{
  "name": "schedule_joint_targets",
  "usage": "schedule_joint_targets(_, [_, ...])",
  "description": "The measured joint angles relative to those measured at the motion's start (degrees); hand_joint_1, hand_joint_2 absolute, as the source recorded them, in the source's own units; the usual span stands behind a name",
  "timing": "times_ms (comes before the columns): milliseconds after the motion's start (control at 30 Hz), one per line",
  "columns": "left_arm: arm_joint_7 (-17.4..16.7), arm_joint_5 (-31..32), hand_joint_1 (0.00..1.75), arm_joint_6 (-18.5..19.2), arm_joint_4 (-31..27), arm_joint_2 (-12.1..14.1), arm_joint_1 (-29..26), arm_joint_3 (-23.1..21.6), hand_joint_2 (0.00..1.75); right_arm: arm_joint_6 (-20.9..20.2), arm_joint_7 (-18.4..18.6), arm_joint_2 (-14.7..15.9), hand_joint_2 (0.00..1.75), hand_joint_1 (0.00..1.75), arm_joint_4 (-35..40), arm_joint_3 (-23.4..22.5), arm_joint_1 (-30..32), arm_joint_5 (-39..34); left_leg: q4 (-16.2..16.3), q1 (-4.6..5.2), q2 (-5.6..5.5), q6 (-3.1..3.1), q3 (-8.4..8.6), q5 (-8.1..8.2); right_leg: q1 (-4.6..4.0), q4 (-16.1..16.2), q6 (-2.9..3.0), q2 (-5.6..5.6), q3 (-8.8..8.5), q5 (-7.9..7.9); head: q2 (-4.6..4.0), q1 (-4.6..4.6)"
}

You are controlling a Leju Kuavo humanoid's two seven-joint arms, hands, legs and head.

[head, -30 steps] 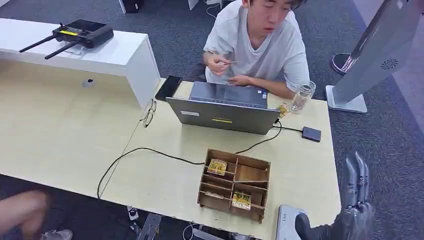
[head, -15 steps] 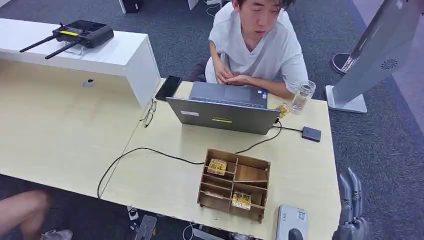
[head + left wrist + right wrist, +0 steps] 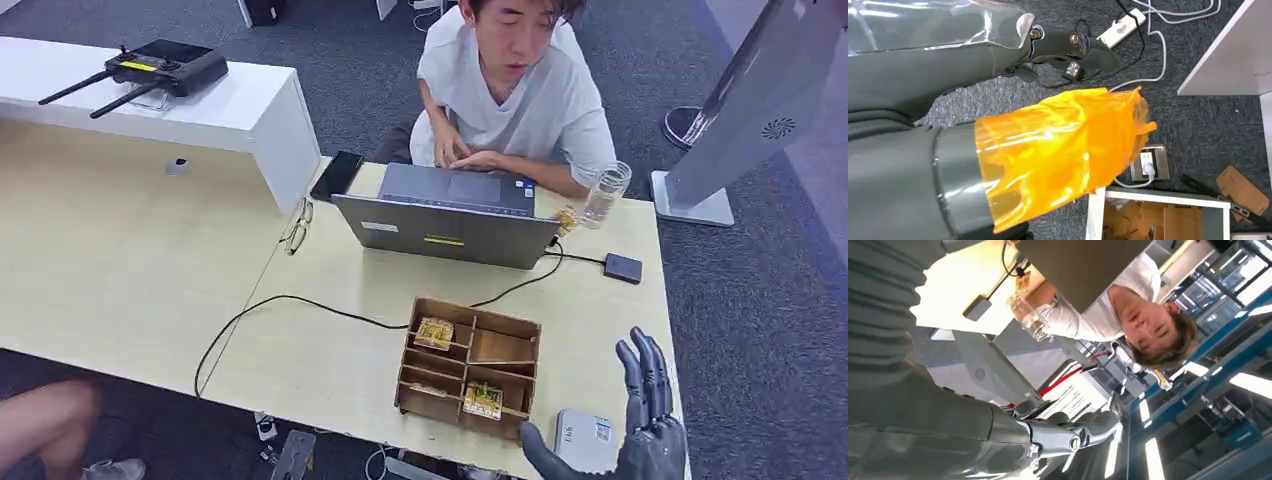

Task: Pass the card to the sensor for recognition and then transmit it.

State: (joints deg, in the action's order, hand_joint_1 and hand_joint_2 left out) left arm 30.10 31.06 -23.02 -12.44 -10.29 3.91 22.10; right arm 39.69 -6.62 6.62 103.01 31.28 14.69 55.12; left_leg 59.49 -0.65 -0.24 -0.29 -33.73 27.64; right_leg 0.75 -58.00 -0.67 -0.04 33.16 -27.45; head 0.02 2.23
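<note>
Take the wooden organiser box (image 3: pixel 468 368) as your landmark; it sits near the front edge of the pale laminate table (image 3: pixel 130 290), and its thin plywood dividers make small rectangular slots. To its left you have a broad bare stretch of tabletop, crossed by a thin black cable (image 3: pixel 290 300) that curves away toward the front edge. A yellow-printed card (image 3: pixel 435 332) lies flat in the box's back-left slot, and a second card (image 3: pixel 483 400) lies in a front slot. Behind the box stands the grey laptop (image 3: pixel 447 232), lid toward you, with a person (image 3: pixel 510 95) in a white shirt seated beyond it. Just right of the box's front corner, at the table edge, lies the flat grey sensor (image 3: pixel 585 440) with rounded corners. Your right hand (image 3: pixel 640 420) rises beside the sensor, dark fingers straight up and apart, thumb reaching toward the box, holding nothing. Your left hand (image 3: pixel 1058 150) hangs over dark carpet, wrapped in crinkled orange film; you cannot tell whether it is spread or curled.
</note>
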Motion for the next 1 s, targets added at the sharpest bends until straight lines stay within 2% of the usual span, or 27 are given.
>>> schedule_joint_targets(233, [-0.1,0.2,0.00,-0.1,0.0,0.0,0.0,0.0,0.00,0.0,1.0,0.5,1.75,0.00,-1.9,1.5,-1.3,0.8,0.0,0.00,0.00,0.00,-0.01,0.00,0.00,0.0,0.00,0.00,0.00,0.00,0.00,-0.02])
schedule_joint_targets(433, [-0.2,1.1,0.00,-0.1,0.0,0.0,0.2,-0.2,0.00,-1.0,5.2,1.4,1.75,0.00,-5.0,4.0,-3.7,4.3,0.0,0.00,-0.01,0.00,-0.01,0.00,0.00,0.0,0.00,-0.01,0.00,0.00,0.00,-0.02])
schedule_joint_targets(567, [-0.8,1.9,0.00,0.0,0.0,0.0,0.6,-0.6,0.00,-3.9,9.4,1.7,1.75,0.00,-7.7,5.3,-5.8,9.1,0.0,0.00,0.00,-0.01,0.01,-0.02,0.00,0.0,0.00,0.00,0.00,0.01,0.00,-0.02])
schedule_joint_targets(733, [-1.5,2.7,0.00,0.5,0.0,0.0,0.9,-1.5,0.00,-6.9,12.4,1.8,1.75,0.00,-11.0,6.2,-7.9,12.3,0.0,0.00,-0.01,-0.01,0.00,-0.02,0.00,0.0,0.00,-0.01,0.00,0.02,0.00,0.00])
schedule_joint_targets(1000, [-2.0,3.2,0.00,0.7,0.0,0.0,0.9,-2.2,0.00,-7.6,12.7,1.8,1.75,0.00,-16.2,7.4,-10.0,13.2,0.0,0.00,-0.02,-0.01,-0.01,-0.02,0.00,0.0,0.00,-0.03,0.00,0.01,0.00,-0.02])
